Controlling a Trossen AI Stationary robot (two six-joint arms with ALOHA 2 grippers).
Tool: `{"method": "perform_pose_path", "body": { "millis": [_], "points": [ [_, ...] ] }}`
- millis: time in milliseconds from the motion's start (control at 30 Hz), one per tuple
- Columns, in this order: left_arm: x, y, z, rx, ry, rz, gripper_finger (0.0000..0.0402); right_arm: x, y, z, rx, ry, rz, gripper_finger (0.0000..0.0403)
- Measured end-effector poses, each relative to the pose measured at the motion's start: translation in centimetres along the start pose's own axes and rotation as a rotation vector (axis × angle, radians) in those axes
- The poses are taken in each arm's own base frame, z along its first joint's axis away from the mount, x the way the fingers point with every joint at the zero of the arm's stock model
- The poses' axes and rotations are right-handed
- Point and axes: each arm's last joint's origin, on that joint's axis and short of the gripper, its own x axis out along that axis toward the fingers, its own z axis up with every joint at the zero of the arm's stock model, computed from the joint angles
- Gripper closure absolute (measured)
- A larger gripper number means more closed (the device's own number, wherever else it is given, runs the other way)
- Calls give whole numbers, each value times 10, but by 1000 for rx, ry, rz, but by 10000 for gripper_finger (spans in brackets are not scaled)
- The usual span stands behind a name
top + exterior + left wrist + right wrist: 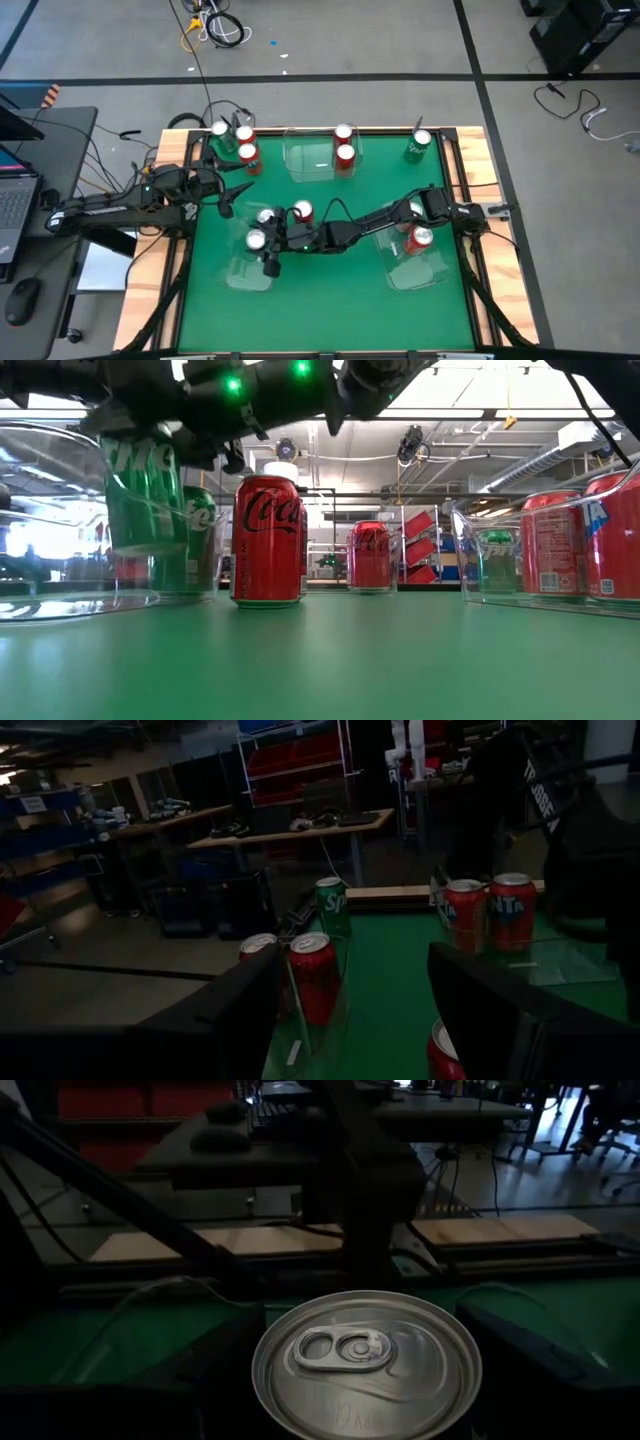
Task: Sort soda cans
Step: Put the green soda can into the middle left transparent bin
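The can I'm working on is a green one (257,240), held just above the floor of the clear tray (240,276) at the table's near-left. In my right wrist view its silver top (366,1365) fills the space between the two dark fingers, which stand on either side of it. My right gripper (268,250) is clamped on this can, with the right arm stretched low across the table from the right edge, elbow bent near the middle. Another green can (266,216) stands just beside it, and a red can (303,211) stands on the green mat close by.

My left gripper (236,192) hangs near the far-left corner, fingers apart and holding nothing, the arm reaching in from the left edge. Just beyond it is a cluster of cans (240,140). Two red cans (345,145) sit in the far-middle tray (305,160), a green can (419,146) stands far right, and a red can (419,239) lies in the near-right tray (415,275).
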Motion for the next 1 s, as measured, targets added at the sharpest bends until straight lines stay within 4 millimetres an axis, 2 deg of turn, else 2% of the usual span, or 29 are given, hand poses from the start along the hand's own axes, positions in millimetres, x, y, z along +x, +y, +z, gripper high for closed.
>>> {"method": "perform_pose_path", "body": {
  "millis": [167,467,800,1000],
  "points": [
    [0,0,0,-1,0,0,149,-2,-5,-15,-2,10,-6,116],
    [0,0,0,-8,1,0,149,-3,-11,-24,-7,29,-15,109],
    [0,0,0,-26,0,0,149,-4,-13,-27,12,48,-19,102],
    [0,0,0,-27,1,0,149,-4,-13,-27,20,50,-21,72]
  ]
}}
